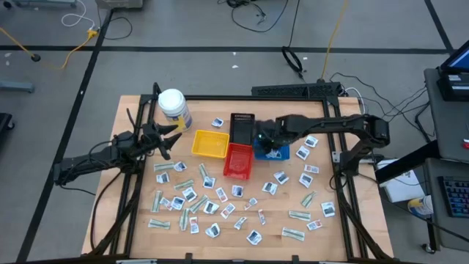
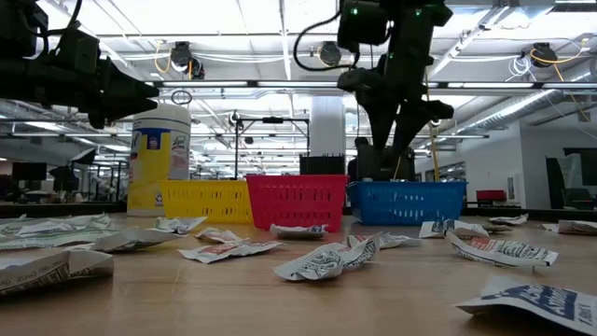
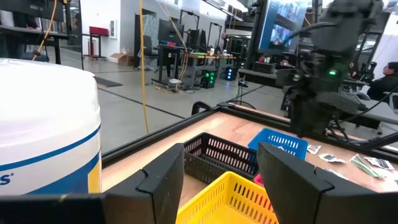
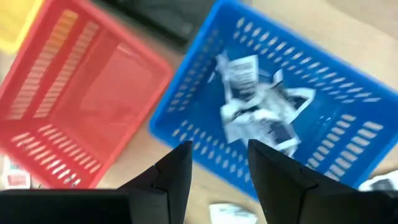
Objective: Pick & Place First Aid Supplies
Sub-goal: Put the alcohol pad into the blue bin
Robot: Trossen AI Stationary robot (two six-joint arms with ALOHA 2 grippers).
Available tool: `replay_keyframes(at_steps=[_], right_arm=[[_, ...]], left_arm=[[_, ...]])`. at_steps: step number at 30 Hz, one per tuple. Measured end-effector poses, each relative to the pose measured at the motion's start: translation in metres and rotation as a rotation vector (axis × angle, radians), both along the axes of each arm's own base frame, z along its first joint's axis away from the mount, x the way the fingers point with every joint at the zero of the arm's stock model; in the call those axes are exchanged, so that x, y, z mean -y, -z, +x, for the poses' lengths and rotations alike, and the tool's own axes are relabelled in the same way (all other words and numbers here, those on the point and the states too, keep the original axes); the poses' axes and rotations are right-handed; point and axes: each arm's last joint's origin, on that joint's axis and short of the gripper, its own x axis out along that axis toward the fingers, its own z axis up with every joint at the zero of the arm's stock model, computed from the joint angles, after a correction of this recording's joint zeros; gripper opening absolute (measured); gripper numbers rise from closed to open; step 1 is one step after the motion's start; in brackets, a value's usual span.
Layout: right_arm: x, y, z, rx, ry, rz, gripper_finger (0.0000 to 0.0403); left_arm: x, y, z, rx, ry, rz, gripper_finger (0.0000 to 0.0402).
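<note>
Many small flat packets [image 1: 192,196] lie scattered on the wooden table in front of and right of four small trays. A few white packets with dark print [image 4: 255,106] lie inside the blue tray [image 4: 336,93]. My right gripper [image 4: 219,152] hangs open and empty just above that blue tray [image 1: 282,154], pointing down; the low view shows it [image 2: 396,154] clear of the tray's rim. My left gripper [image 3: 221,155] is open and empty, held level above the table beside the white jar [image 1: 172,106], facing the yellow tray [image 3: 233,199].
The yellow [image 1: 210,144], red [image 1: 238,160], black [image 1: 242,126] and blue trays stand close together mid-table. The white jar with the yellow label [image 2: 159,159] stands at the far left. Packets cover much of the near half. A black frame rail [image 3: 155,134] edges the table.
</note>
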Motion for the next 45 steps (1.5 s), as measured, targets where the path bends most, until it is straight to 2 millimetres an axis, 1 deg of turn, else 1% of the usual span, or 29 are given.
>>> replay_keyframes(at_steps=[5,12,19,26,32,34,42,45], right_arm=[[-0.036,0.0,0.003,0.008,-0.048,-0.016,0.0148],[-0.094,0.0,0.001,0.031,-0.112,-0.012,0.0148],[-0.148,0.01,-0.004,0.045,-0.14,0.035,0.0148],[-0.192,0.022,-0.013,0.04,-0.142,0.075,0.0148],[-0.22,0.03,-0.025,0.022,-0.147,0.097,0.0148],[-0.227,0.028,-0.024,0.018,-0.157,0.098,0.0148],[-0.249,0.022,-0.002,0.049,-0.189,0.111,0.0148],[-0.257,0.021,0.009,0.043,-0.193,0.111,0.0148]], left_arm=[[0.0,0.0,0.0,0.0,0.001,0.0,0.0209],[0.0,0.0,0.0,0.0,0.0,0.0,0.0209],[0.0,0.0,0.0,0.0,0.0,0.0,0.0209],[0.0,0.0,0.0,0.0,0.0,0.0,0.0209],[0.0,0.0,0.0,0.0,0.0,0.0,0.0209],[0.0,0.0,0.0,0.0,0.0,0.0,0.0209],[0.0,0.0,0.0,0.0,0.0,0.0,0.0209],[0.0,0.0,0.0,0.0,0.0,0.0,0.0209]])
